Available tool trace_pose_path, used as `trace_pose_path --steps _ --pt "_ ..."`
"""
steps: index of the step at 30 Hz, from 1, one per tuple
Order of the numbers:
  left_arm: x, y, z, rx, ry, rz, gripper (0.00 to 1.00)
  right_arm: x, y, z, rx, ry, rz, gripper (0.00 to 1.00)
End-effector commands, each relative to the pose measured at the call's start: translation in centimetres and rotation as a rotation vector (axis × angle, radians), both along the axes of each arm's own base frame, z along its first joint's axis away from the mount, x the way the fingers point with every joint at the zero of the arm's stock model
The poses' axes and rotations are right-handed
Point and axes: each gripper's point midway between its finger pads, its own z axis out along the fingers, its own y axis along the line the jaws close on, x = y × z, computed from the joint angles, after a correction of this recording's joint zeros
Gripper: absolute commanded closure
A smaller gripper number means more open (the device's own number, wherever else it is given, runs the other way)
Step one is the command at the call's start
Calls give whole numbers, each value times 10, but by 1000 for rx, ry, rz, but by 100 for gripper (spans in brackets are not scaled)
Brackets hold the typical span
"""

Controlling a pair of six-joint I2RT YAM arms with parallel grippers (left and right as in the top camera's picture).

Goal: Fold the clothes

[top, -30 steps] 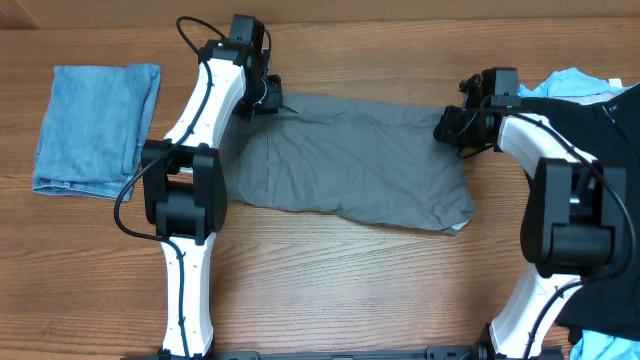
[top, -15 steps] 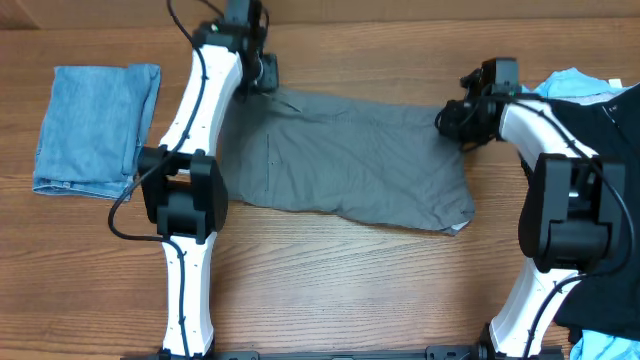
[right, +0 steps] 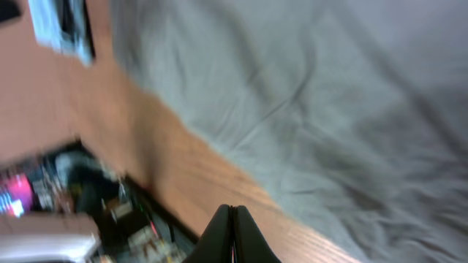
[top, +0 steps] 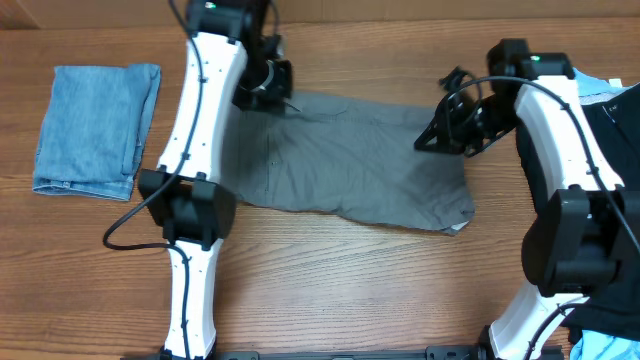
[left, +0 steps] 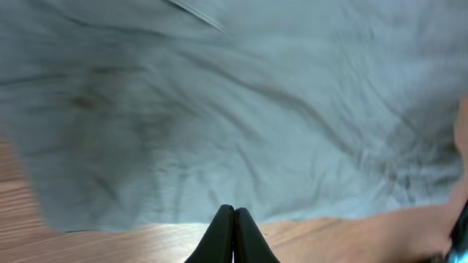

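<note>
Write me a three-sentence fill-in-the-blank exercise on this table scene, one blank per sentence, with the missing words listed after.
1. The grey shorts lie spread out on a ___ table.
2. The folded denim piece on the left arm's side of the table is ___ in colour.
3. The left pincer and the right pincer are both ___, with no gap between the fingertips.
Missing words: wooden; blue; shut.

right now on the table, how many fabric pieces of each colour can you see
wrinkled mid-grey cotton shorts: 1
folded blue denim piece: 1
black fabric garment: 1
light-blue fabric garment: 1
total: 4
</note>
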Motion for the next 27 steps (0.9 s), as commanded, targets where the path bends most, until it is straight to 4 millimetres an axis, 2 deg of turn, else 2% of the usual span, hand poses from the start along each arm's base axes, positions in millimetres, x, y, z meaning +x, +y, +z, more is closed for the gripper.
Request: trace_pose_path --steps 1,3,6,11,18,24,27 --pt "-32 -44 -18 -24 89 -127 96 -21 26 -7 56 -75 194 96" --pt "-47 -60 -38 -6 141 -170 96 -27 31 -24 21 -69 228 96" --pt "-61 -68 -59 12 191 -196 96 -32 35 -39 11 -70 244 96" --pt "-78 -64 -93 39 280 -200 96 -39 40 -60 50 -63 239 96" --pt "-89 -63 -130 24 323 -195 96 -48 40 -94 58 -85 235 96" --pt "-101 -61 -161 17 354 -189 96 -62 37 -116 44 -63 232 96" --pt "-106 -55 -172 41 361 -190 96 -65 27 -130 -37 -28 200 96"
